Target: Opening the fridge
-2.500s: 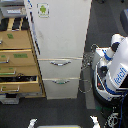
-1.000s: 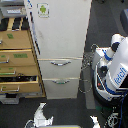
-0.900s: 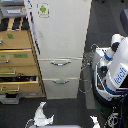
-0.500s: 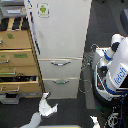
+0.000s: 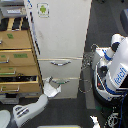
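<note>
the fridge is standing upright in the middle, just right of the tan drawer cabinet in the exterior view. the gripper is sitting at the lowest drawer's handle; whether its fingers are spread or clamped cannot be told. another robot is standing at the exterior view's right.

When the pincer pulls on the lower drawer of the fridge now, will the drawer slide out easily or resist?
The lower drawer will probably slide straight out, since its silver bar handle looks rigid. It may resist at first, being shut flush. The tall fridge looks heavy and unlikely to tip. Whether the pincer has gripped is unclear.
</note>
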You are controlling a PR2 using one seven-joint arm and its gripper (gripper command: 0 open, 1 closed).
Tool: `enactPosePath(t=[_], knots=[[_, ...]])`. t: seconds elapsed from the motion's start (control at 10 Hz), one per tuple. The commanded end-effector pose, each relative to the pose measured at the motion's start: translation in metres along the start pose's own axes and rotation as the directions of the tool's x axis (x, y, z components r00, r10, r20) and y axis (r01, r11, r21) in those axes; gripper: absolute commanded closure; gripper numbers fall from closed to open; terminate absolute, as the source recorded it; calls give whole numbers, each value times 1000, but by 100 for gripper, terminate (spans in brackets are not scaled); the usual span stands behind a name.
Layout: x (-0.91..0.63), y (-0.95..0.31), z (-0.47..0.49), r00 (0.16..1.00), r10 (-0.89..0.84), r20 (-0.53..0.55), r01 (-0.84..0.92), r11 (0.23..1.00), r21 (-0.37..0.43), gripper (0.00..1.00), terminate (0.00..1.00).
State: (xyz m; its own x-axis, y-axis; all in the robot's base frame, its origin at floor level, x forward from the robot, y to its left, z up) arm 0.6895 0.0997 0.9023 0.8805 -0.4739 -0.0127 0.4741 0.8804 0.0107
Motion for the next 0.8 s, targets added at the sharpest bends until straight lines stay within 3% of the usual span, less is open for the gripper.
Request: enactPosePath(t=[0.1, 0.8], knots=[[115, 69, 142, 953, 295, 63, -300, 948, 105, 0, 0], [106, 159, 164, 930, 365, 51, -367, 907, 204, 0, 0]])
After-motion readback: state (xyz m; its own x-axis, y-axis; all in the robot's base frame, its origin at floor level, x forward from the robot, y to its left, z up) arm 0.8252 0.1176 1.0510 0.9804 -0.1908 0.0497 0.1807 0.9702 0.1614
